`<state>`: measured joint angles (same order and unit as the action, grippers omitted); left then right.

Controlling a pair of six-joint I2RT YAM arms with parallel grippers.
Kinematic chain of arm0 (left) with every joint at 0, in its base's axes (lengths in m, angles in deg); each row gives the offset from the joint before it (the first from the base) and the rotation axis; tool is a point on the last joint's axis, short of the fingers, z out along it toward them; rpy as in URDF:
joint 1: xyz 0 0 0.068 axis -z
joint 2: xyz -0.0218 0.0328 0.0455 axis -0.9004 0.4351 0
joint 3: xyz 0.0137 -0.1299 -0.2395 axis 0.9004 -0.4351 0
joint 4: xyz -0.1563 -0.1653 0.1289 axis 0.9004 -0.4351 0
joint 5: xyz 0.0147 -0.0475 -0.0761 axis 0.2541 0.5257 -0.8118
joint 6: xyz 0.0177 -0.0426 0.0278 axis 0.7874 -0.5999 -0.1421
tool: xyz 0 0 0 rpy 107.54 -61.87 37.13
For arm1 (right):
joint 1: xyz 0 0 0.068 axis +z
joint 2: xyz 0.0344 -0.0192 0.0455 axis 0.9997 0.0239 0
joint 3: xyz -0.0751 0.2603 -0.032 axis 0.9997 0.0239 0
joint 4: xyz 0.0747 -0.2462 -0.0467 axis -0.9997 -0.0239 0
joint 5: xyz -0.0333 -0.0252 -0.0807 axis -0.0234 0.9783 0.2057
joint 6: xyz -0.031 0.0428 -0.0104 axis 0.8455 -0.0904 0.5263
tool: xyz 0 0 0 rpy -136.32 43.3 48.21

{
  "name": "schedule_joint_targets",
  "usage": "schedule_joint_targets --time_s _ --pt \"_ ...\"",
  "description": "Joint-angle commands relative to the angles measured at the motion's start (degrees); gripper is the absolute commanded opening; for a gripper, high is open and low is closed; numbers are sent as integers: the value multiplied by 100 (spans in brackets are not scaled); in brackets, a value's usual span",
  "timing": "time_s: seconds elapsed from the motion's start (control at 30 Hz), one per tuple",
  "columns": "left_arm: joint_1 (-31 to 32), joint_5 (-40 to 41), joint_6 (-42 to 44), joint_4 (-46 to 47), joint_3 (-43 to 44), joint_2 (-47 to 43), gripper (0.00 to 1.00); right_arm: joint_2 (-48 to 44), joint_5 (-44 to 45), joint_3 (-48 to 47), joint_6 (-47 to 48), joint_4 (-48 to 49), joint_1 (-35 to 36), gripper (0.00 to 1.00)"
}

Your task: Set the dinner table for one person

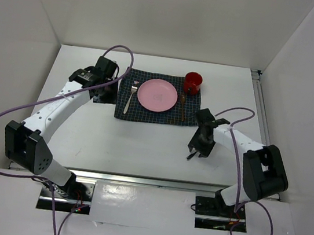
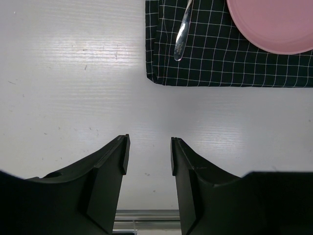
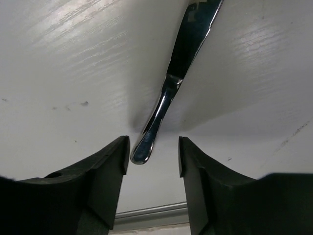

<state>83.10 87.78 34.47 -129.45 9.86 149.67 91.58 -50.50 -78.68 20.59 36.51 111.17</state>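
The white dinner table (image 1: 85, 131) carries a dark navy checked placemat (image 1: 146, 113). On the mat lie a pink plate (image 1: 158, 95), a fork (image 1: 129, 97) to its left and a spoon (image 1: 182, 106) to its right. A red mug (image 1: 193, 83) stands at the mat's far right corner. My left gripper (image 1: 107, 90) is open and empty over bare table beside the mat's left edge (image 2: 149, 142). My right gripper (image 1: 195, 155) is open and low over the table. A shiny knife (image 3: 181, 63) lies there, its handle end between the jaws, close to the left finger (image 3: 115, 161).
In the left wrist view the placemat corner (image 2: 225, 63), the fork handle (image 2: 181, 36) and the plate's rim (image 2: 274, 29) show ahead. A metal rail (image 1: 148, 182) runs along the near edge. White walls enclose the table on the left, back and right.
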Motion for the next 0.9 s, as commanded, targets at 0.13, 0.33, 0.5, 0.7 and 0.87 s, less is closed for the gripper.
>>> schedule_joint_targets --time_s 0.13,0.33,0.5,0.7,0.87 --pt "-26 -34 11 124 2 -121 56 397 -72 167 -169 419 -31 42" --pt "-26 -34 11 124 63 -51 56 722 139 219 -222 594 -31 39" --pt "-26 -87 11 124 2 -51 56 854 139 404 -222 902 -31 18" --pt "-26 -34 11 124 2 -51 56 627 401 457 -397 754 -31 0" --pt "-26 -34 11 124 2 -51 56 20 806 177 -397 218 -31 0"
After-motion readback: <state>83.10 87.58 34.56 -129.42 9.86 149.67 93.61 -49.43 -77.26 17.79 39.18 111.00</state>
